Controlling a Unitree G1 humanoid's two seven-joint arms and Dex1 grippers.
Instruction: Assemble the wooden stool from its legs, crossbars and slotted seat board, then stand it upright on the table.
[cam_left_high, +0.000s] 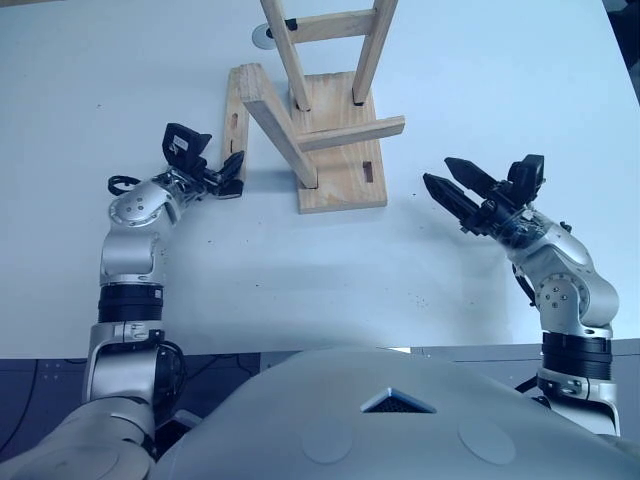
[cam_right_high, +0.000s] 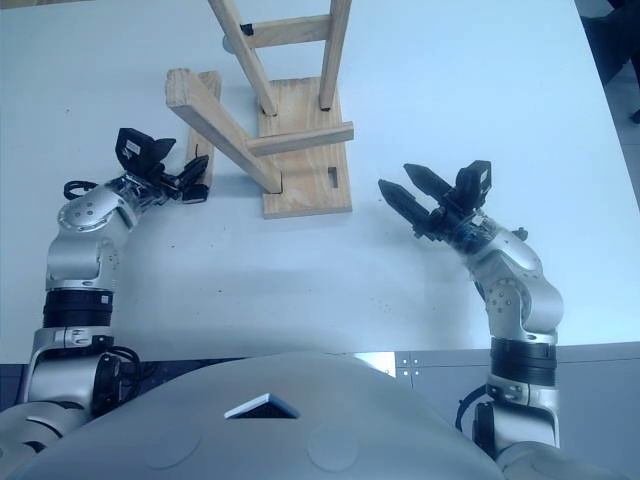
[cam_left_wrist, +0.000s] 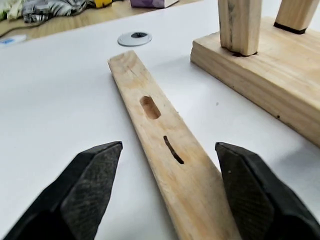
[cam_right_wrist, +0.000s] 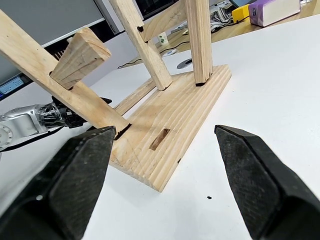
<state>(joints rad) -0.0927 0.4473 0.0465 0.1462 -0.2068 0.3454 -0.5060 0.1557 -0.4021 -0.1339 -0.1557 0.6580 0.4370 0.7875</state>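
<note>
Left tool (cam_left_high: 233, 175): spread wide and gripping nothing. It sat at centre left of the head view, at the near end of the loose leg (cam_left_wrist: 165, 150).
Left fingers (cam_left_wrist: 90, 185): one stood on each side of the loose leg. The one on the seat-board side was close against the wood's edge, and whether it touched could not be told. The other stood apart over bare bench (cam_left_high: 300, 270).
Right tool (cam_left_high: 440, 172): also released and empty, at centre right, above bare bench beside the seat board's right edge and touching nothing.
Right fingers (cam_right_wrist: 260, 180): set far apart, with the board's near end seen between them but farther off.
Seat board (cam_left_high: 345, 192): lay flat on the bench at upper centre, underside up.
Far legs (cam_left_high: 290, 50): two were seated in the board's far end and rose out of the top of the frame.
Third leg (cam_left_high: 275, 120): stood in the near left corner of the board and leaned toward the upper left.
Far crossbar (cam_left_high: 330, 25): joined the two far legs near the top edge.
Second crossbar (cam_left_high: 350, 133): ran rightward from the third leg, its free end in the air above the board's right edge.
Empty slot (cam_left_high: 368, 171): at the board's near right corner.
Loose leg, position: flat on the bench just left of the board, with an oval mortise (cam_left_wrist: 149, 107) facing up.
Grommet (cam_left_high: 265, 38): a round disc set in the bench, beyond the loose leg.
</note>
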